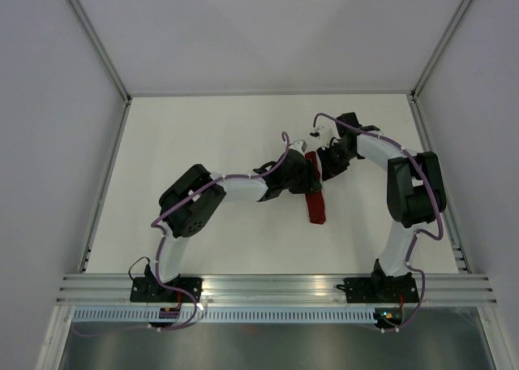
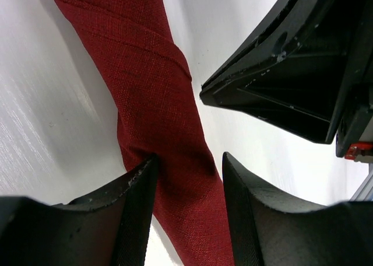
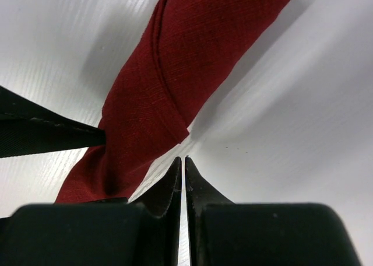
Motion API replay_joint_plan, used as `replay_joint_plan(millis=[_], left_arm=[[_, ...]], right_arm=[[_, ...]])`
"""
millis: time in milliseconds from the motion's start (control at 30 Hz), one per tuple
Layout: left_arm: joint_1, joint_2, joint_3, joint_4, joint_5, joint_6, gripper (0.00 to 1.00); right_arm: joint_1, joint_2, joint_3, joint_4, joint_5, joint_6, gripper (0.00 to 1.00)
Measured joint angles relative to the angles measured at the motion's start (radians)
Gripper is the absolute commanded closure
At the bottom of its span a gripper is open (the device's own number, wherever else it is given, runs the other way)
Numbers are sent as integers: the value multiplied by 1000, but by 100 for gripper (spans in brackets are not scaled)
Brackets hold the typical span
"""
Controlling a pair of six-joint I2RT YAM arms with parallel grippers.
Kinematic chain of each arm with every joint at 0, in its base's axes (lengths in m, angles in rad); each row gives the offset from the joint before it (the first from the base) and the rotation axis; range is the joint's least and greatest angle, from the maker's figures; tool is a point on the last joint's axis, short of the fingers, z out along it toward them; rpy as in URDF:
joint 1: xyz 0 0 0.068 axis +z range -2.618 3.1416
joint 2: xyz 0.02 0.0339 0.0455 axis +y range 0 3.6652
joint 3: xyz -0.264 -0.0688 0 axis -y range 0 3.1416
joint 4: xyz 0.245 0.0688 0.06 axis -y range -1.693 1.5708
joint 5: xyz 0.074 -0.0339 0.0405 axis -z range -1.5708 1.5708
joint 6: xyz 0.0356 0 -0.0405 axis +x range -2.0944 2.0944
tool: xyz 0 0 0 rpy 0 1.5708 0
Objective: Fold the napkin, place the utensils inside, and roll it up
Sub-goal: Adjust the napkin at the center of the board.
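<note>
The napkin is dark red cloth wound into a long, narrow roll, with a diagonal overlapping edge across its middle. It lies flat on the white table. The left gripper straddles the roll with its jaws apart and a finger against each side; I cannot tell whether they squeeze it. The right gripper is pinched closed on nothing, its tips just beside the roll.

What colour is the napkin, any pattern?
Plain dark red napkin, no pattern; clearest in left wrist view.
</note>
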Motion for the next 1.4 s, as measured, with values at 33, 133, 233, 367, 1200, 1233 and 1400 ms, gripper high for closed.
replay_joint_plan(millis=[33,133,233,367,1200,1233,1400], left_arm=[[0,0,1,-1,0,2,45],[0,0,4,-3,0,10,44],[0,0,8,-6,0,20,43],[-1,0,14,-15,0,37,42],[-12,-35,19,-37,6,97,34],[-12,-44,19,-38,4,100,34],[-12,-82,18,-55,-23,111,34]], right_arm=[[0,0,0,-5,-8,0,91],[0,3,0,-13,-29,0,92],[0,12,0,-22,-50,-1,92],[2,22,0,-33,-65,0,92],[2,22,0,-36,-72,0,94],[2,22,0,-36,-71,0,94],[2,22,0,-36,-71,0,94]])
